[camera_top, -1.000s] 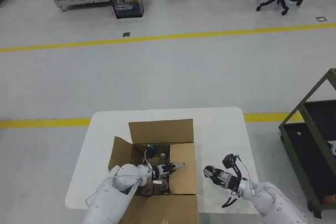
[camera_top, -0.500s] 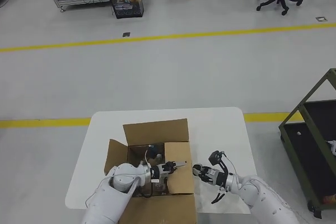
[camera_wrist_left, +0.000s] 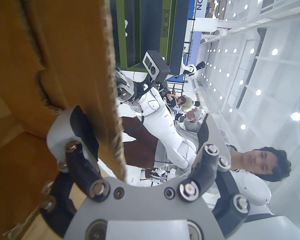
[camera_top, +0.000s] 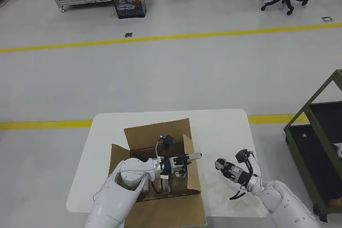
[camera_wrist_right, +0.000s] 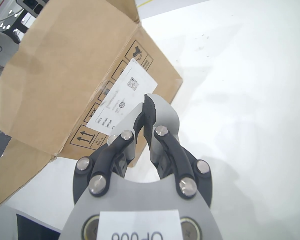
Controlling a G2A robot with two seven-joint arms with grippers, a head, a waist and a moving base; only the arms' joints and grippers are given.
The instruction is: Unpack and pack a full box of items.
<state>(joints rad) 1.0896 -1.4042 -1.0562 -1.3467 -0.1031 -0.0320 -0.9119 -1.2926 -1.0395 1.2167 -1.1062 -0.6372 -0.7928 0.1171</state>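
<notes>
An open cardboard box (camera_top: pixel 159 134) stands in the middle of the white table (camera_top: pixel 228 128), its right flap standing up and the others spread outward. My left arm lies across the box opening. Its gripper (camera_top: pixel 192 155) is at the right-hand flap (camera_wrist_left: pixel 65 38); the fingers stand open astride the flap's edge, which touches one finger (camera_wrist_left: pixel 75 123). My right gripper (camera_top: pixel 219 165) hovers over the table just right of the box, shut and empty, its tips (camera_wrist_right: pixel 147 108) pointing at the box's side wall with the white label (camera_wrist_right: pixel 122 101). The left arm hides most of the box's contents.
A green cart (camera_top: pixel 325 142) stands on the floor right of the table. Bare table surface (camera_wrist_right: pixel 240 88) lies to the right of and beyond the box. The near box flap (camera_top: pixel 171 211) overhangs the table's front edge.
The box has turned and shifted a little. My left gripper rose out of the box to the right flap. My right gripper came close to the box, then drew back to the right.
</notes>
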